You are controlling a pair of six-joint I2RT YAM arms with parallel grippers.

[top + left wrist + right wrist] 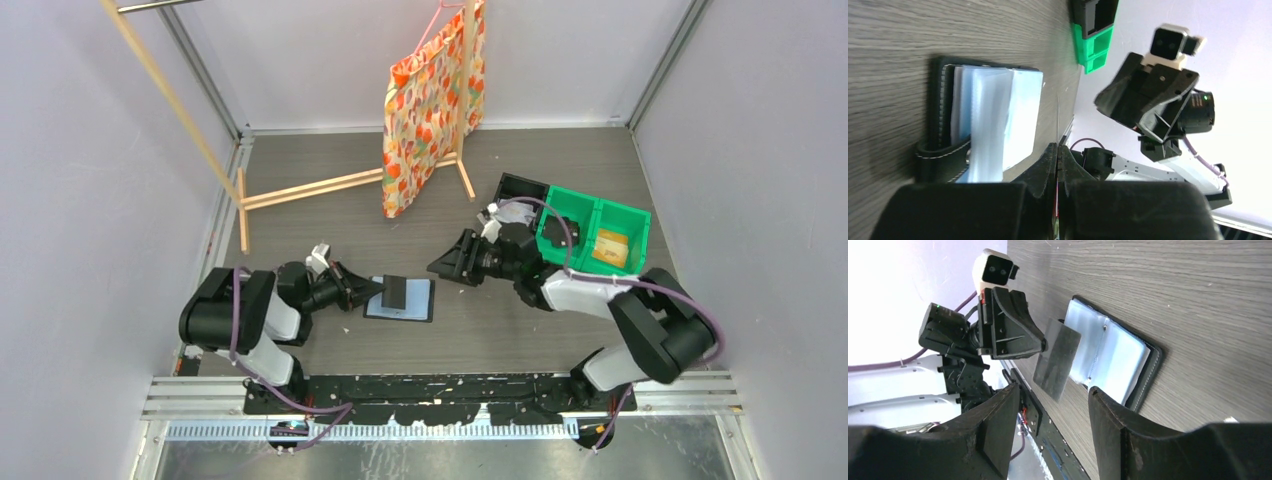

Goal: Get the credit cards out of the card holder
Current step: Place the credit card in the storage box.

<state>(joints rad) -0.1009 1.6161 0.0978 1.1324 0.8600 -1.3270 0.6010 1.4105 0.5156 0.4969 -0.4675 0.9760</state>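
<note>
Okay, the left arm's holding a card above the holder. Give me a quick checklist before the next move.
1. Grip: left pincer shut on card: ok.
2. Card clear of holder: ok.
3. Handover side: right pincer open: ok.
4. Aim: right pincer faces the card: ok.
5. Holder lying open: ok.
6. Other cards left in holder: cannot tell.

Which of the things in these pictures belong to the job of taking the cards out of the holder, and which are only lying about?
Belong to the job: credit card, pinched in the left hand; card holder, lying open on the table; right hand, open.

Only lying about: green bin; black bin; patterned cloth; wooden rack.
</note>
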